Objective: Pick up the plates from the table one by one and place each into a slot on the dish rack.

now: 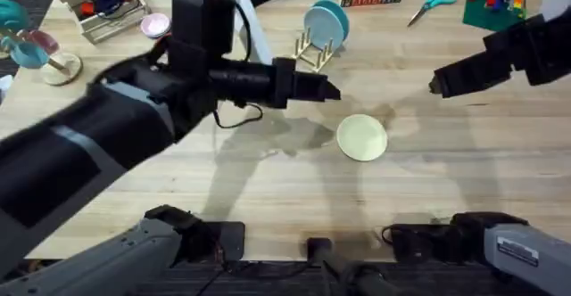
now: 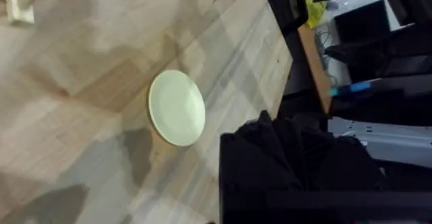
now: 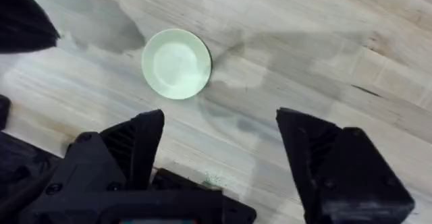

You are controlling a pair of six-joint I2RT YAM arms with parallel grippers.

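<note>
One pale cream-yellow plate (image 1: 362, 138) lay flat on the light wooden table (image 1: 464, 180), near its middle and touched by neither arm; the light blue plate (image 1: 323, 21) stood upright in the small wooden dish rack (image 1: 313, 53) toward the far edge, a darker teal plate just behind it; the left gripper (image 1: 328, 89) hung above the table between rack and cream plate, its fingers closed; the right gripper (image 3: 219, 150) hovered over bare wood beside the cream plate, jaws spread wide and holding nothing.
</note>
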